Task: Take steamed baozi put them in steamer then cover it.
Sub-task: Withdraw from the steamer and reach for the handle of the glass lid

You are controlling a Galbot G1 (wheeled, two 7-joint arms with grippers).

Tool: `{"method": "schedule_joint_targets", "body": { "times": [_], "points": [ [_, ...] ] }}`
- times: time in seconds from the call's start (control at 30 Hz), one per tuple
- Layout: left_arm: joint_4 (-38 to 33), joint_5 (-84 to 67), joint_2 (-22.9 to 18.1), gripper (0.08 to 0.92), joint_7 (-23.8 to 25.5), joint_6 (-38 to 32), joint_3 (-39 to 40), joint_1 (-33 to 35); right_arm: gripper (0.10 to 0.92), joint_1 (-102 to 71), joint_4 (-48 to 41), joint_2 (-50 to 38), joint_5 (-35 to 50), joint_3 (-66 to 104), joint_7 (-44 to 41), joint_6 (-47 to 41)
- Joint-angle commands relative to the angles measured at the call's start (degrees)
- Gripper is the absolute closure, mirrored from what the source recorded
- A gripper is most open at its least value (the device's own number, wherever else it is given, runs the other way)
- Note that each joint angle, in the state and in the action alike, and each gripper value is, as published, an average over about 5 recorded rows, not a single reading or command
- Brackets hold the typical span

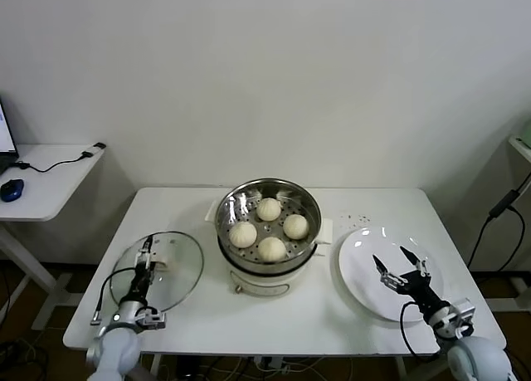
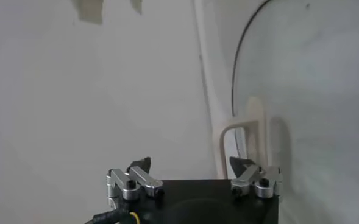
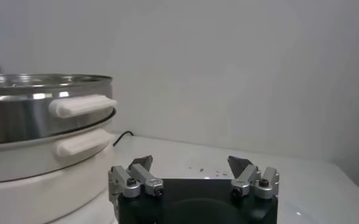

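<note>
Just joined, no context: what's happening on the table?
All four baozi sit in the steamer, which is uncovered. The glass cover lies on the table left of it. The left gripper is open over the cover near its handle, holding nothing. The right gripper hangs open over the bare white plate.

Counted four buns (image 1: 269, 228) in one steamer (image 1: 309, 234), one glass lid (image 1: 178, 269) at left, one white plate (image 1: 358, 269) at right, two grippers.
</note>
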Motion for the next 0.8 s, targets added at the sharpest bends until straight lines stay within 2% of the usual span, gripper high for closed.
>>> {"method": "schedule_joint_targets", "body": {
  "times": [0.03,0.13,0.57,0.7,0.8],
  "points": [
    [2.97,-2.18,0.51,0.183,-0.58,-1.01,0.63,-2.51,0.203,-0.06,-1.03,0.66,-1.72,0.2,-0.25,0.41],
    [2.83,-2.85,0.61,0.236,-0.41,-1.52,0.6,-2.29,0.203,0.26,-1.52,0.86,-2.46,-0.04,-0.51,0.71],
    [1.75,-6.22,1.54,0.615,0.77,-2.45,0.53,-1.38,0.203,1.11,-2.93,1.57,-4.31,-0.62,-1.3,1.71],
    [-1.56,-8.6,2.24,0.727,1.33,-2.09,0.58,0.11,0.203,1.32,-3.28,1.55,-4.36,-0.53,-1.42,1.89],
    [-6.59,-10.84,3.26,0.812,2.49,-1.21,0.72,2.37,0.203,1.49,-3.56,1.52,-4.37,-0.47,-1.54,2.06]
  ]
}}
